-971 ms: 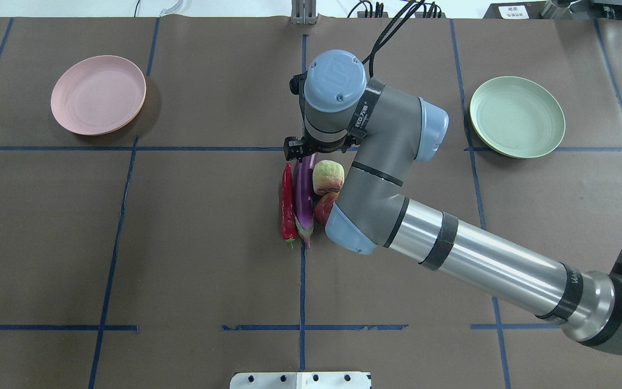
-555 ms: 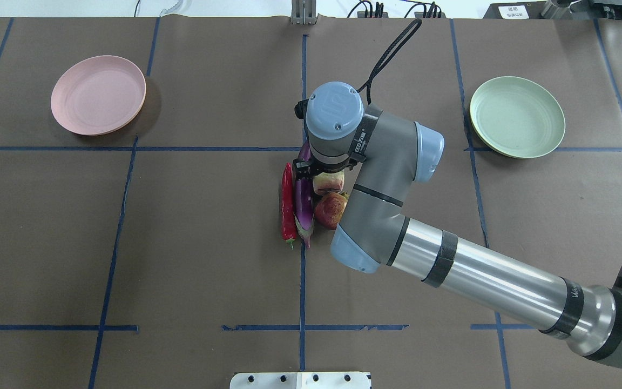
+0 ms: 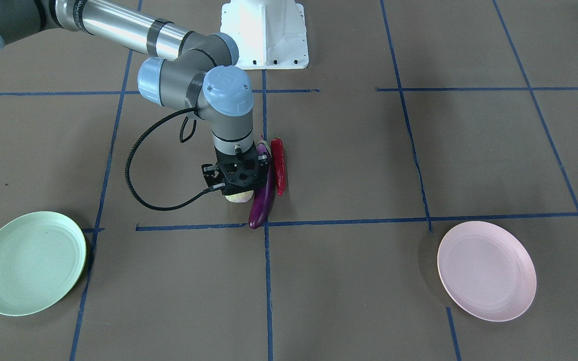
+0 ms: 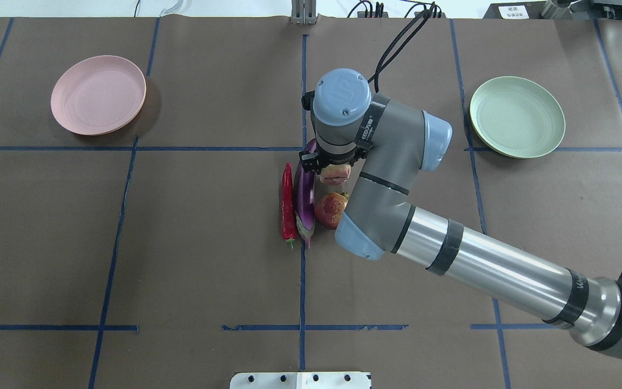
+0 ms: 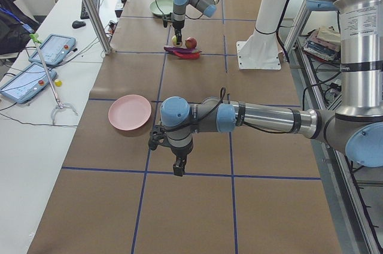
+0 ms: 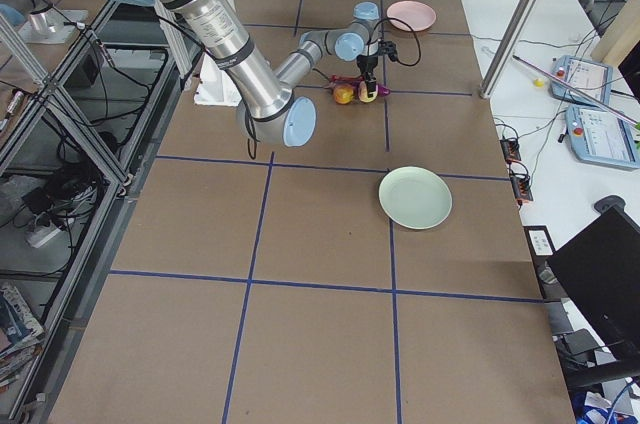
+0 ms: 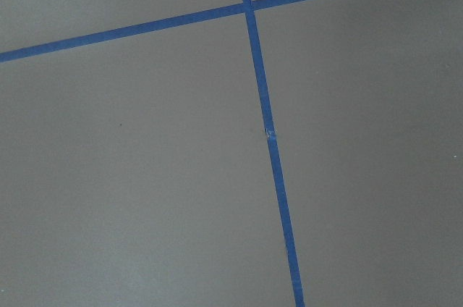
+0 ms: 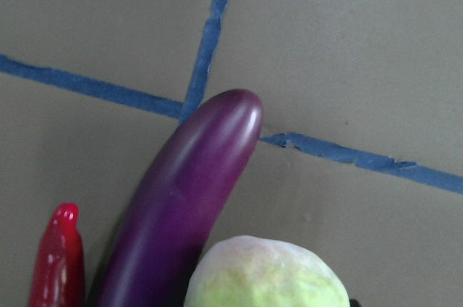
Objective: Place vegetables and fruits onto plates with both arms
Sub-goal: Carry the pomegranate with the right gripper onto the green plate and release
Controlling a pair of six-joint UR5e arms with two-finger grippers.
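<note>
Facing the robot, the right gripper [image 3: 238, 188] points straight down over the pale fruit [image 3: 239, 197], which peeks out beneath it. The eggplant [image 3: 263, 200] lies just at the fruit's 3 o'clock, with the chili [image 3: 279, 165] beyond. From overhead, the mottled fruit [image 4: 331, 209] sits at the pale one's 6 o'clock. In the right wrist view the pale fruit crowds the 6 o'clock edge, and the gripper is clenched on it. From the left end, the left gripper [image 5: 178, 167] hangs over the bench [image 5: 197, 218], with the pink plate [image 5: 130, 112] at its 10 o'clock. I cannot tell its state.

A robotics lab: tape-gridded table [image 4: 181, 243], aluminium frame [image 6: 60, 84], teach pendants [image 5: 52, 49] alongside.
</note>
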